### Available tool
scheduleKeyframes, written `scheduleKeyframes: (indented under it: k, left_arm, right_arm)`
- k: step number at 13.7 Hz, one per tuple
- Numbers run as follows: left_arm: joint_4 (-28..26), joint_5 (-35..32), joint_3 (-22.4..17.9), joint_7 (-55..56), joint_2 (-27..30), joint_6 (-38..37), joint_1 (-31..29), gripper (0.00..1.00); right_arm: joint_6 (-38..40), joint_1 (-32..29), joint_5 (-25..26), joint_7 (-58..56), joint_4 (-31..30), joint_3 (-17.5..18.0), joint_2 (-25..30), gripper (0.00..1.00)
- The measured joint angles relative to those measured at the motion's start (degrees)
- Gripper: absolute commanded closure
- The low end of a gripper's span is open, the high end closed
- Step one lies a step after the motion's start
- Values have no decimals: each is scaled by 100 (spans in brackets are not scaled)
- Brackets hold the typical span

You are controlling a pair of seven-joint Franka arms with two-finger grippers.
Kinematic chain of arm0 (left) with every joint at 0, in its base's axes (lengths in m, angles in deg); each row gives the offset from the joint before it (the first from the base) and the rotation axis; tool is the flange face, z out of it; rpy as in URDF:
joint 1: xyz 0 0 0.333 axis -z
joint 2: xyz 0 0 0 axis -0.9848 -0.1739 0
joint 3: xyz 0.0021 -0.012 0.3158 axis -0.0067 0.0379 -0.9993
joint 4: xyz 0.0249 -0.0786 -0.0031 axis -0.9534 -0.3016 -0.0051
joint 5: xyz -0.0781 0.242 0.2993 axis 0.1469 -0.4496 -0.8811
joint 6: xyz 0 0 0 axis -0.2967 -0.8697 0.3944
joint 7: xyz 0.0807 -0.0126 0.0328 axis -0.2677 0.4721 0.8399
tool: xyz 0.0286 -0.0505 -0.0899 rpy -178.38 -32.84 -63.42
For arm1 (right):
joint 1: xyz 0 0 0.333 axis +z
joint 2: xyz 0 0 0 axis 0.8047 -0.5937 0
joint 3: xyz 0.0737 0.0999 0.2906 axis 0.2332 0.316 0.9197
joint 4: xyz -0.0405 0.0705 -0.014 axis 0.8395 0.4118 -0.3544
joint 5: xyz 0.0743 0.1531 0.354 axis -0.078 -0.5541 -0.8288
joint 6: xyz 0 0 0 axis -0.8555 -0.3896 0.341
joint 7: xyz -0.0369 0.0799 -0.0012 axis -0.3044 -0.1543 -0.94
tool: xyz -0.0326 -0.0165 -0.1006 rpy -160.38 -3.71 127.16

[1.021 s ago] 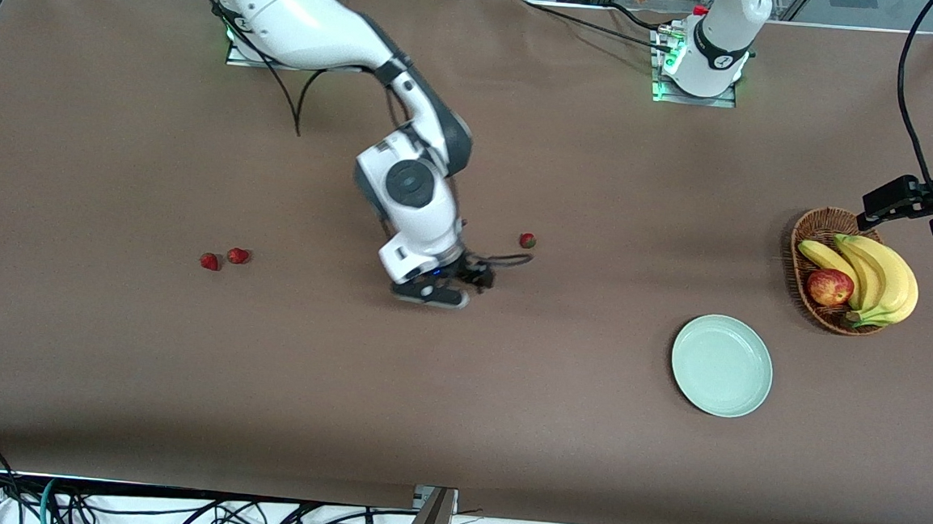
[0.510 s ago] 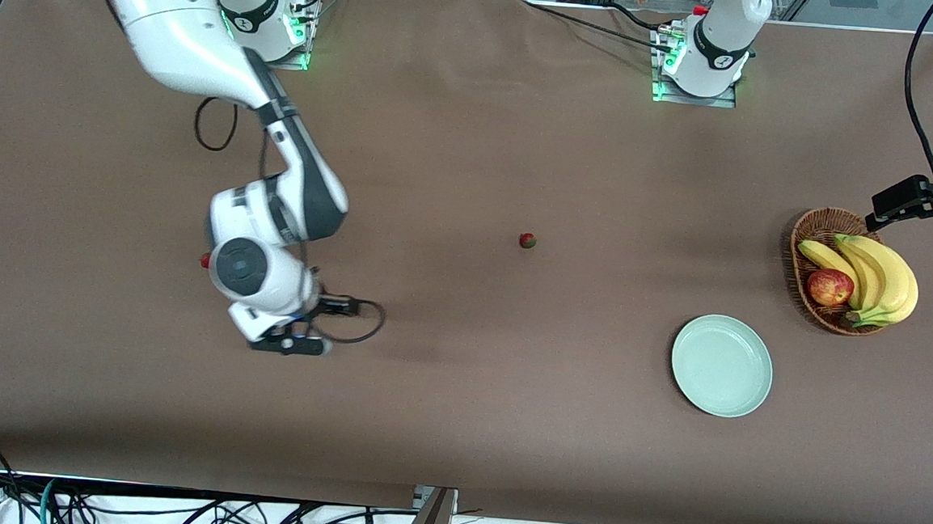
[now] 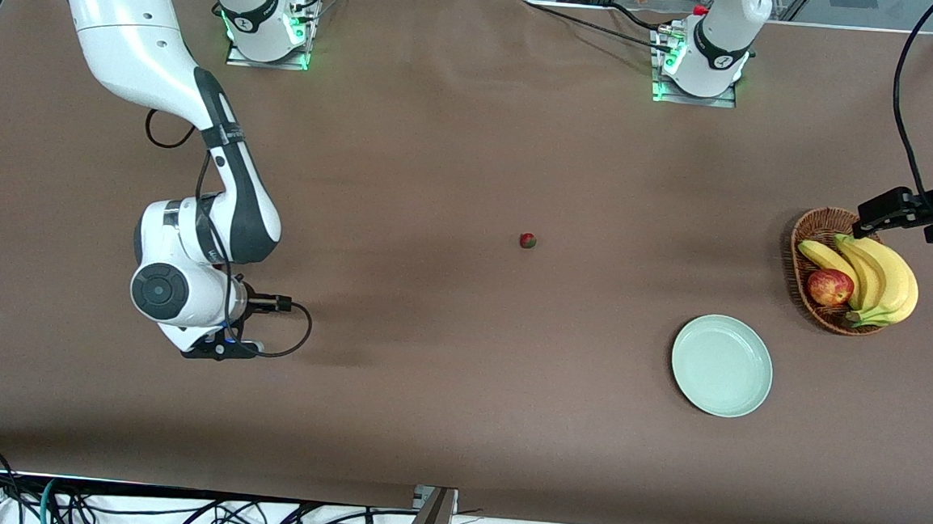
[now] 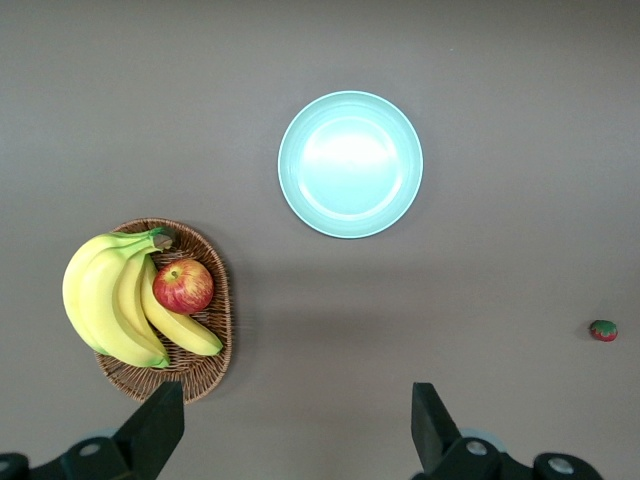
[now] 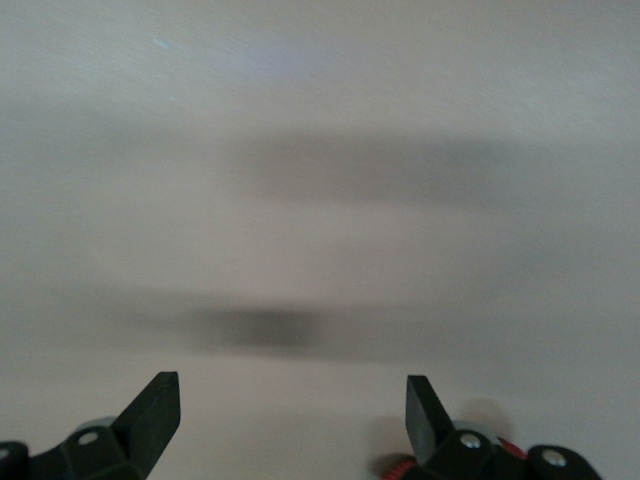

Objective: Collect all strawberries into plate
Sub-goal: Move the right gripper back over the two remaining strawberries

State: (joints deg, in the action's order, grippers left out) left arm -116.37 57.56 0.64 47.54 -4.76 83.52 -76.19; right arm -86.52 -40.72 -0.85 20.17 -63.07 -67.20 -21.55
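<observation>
Since a sec ago, your right arm has swung away from the middle of the bench (image 3: 440, 422) & over to its own end. Its right fingers (image 3: 218, 350) are now low over the brown bench top there. They are spread wide apart w/ nothing between them. In the right wrist view a bit of red peeks out by one finger, but you can't tell what it is.

Your left arm waits. Its left fingers (image 4: 160, 425) hang high over the left arm's end of the bench, by the basket. They are spread wide too, holding nothing.

One tiny red strawberry with a green cap (image 3: 527, 240) lies on the bench near the middle, all by itself. You can see only this one berry plainly. It isn't in the plate yet.

Look at the round pale mint-green plate (image 3: 722, 365). It sits flat on the bench, nearer the front cam than the berry & well apart from it, toward the left arm's end.

Just beside the plate, a bit farther from the front cam, is the brown wicker basket (image 3: 809, 226). It holds a bunch of yellow bananas (image 3: 879, 275) & a red-yellow apple (image 3: 829, 287). The apple is touching the bananas.
</observation>
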Motion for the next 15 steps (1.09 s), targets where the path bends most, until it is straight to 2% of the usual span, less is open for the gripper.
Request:
scheduleKeyframes:
  k: [3,6,10,15]
  left_arm:
    - [2,0,17,0,-24,0,-5,0]
    - [3,0,16,0,-25,0,-12,0]
    - [3,1,20,0,-37,10,-5,0]
    - [3,6,57,0,-122,32,38,0]
  right_arm:
    - [4,-1,0,-176,-453,-220,171,0]
    - [-46,1,0,-216,-942,-296,411,0]
    - [-678,3,0,-301,-1880,-368,815,0]
    - [-1175,6,0,-303,-2599,-368,1093,0]
